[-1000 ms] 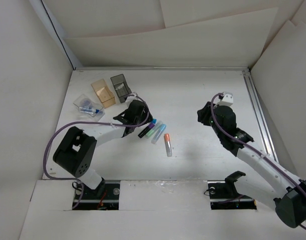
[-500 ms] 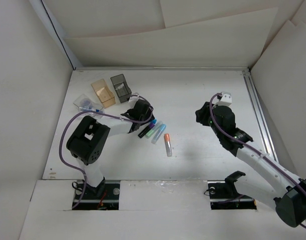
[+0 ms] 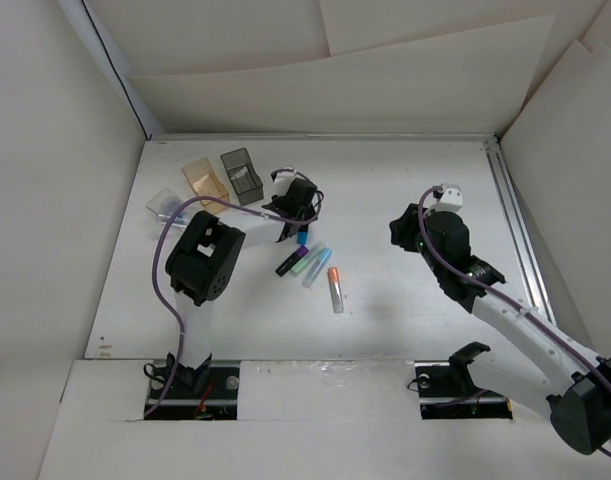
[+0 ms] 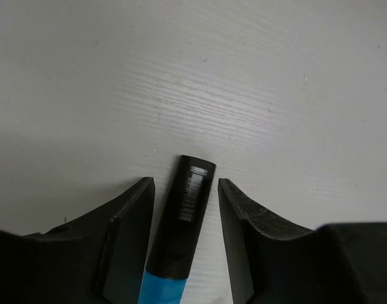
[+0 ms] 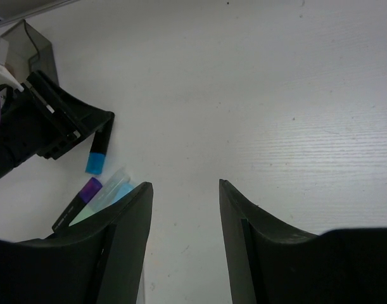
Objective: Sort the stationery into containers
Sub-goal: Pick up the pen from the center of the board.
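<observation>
Left gripper (image 4: 185, 182): low over the table (image 3: 385, 180), just right of the boxes. Its two fingers (image 4: 126, 234) stand either side of the black pen with a blue band (image 4: 180, 221). A thin strip of table shows on each side of the pen, so the jaws are not pressing on it.
Black pen with a blue band: between the left fingers, its blue end sticking out toward the loose group.
Right gripper (image 5: 183, 187): jaws apart with nothing between them, over bare table on your right, well apart from the stationery.
Loose group: the black-purple pen (image 3: 288, 264), green pen (image 3: 301, 263) and light blue pen (image 3: 314, 270) lie side by side near mid-table, just below the left gripper. The clear tube with an orange cap (image 3: 335, 289) lies just right of them.
Containers: the clear box (image 3: 168, 205), amber box (image 3: 205, 180) and dark grey box (image 3: 242, 175) sit in a row at far left. The clear box holds something bluish, too small for you to identify.
</observation>
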You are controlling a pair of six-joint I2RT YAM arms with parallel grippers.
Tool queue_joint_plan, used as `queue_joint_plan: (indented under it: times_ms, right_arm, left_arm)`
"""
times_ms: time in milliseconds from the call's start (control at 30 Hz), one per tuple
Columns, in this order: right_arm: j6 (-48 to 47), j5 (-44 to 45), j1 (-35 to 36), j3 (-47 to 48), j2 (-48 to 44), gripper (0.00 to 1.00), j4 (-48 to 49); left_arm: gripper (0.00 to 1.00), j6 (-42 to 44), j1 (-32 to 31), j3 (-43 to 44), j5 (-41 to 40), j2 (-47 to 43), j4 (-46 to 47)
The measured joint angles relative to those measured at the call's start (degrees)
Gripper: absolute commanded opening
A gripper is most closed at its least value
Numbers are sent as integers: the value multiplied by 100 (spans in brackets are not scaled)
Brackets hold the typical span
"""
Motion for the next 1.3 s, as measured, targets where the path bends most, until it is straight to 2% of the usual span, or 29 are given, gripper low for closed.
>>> queue_joint_plan:
  times_ms: [133,333,433,467,600,767,933,1100,1167,1300]
  right_arm:
    - [0,24,0,0,-13,55,2]
    - [-2,33,2,0,-127,60,9]
    - [-2,44,0,0,-181,60,26]
    - [-2,44,2,0,-188,60,31]
    - [-4,46,0,0,-192,60,33]
    - [-4,48,0,0,-192,60,35]
    - [-4,48,0,0,-192,60,35]
    - [-2,42,2,0,-192,60,35]
    - [-2,44,2,0,-192,60,35]
    - [-2,42,2,0,-192,60,35]
  left_arm:
    - [40,313,2,282,-92,155,-251]
    - [52,872,-39,551,-264,302,-538]
    - [52,1137,-127,551,-385,308,-577]
    - [45,1202,-168,551,-413,310,-588]
    - [27,1379,-295,551,-487,339,-614]
    - [9,1458,-323,612,-562,387,-616]
    - [8,1480,-323,791,-684,426,-778]
    - [8,1523,-212,1620,-699,413,-1049]
    - [9,1537,-83,1864,-634,356,-1049]
    - [10,1532,566,2048,-487,-9,-1099]
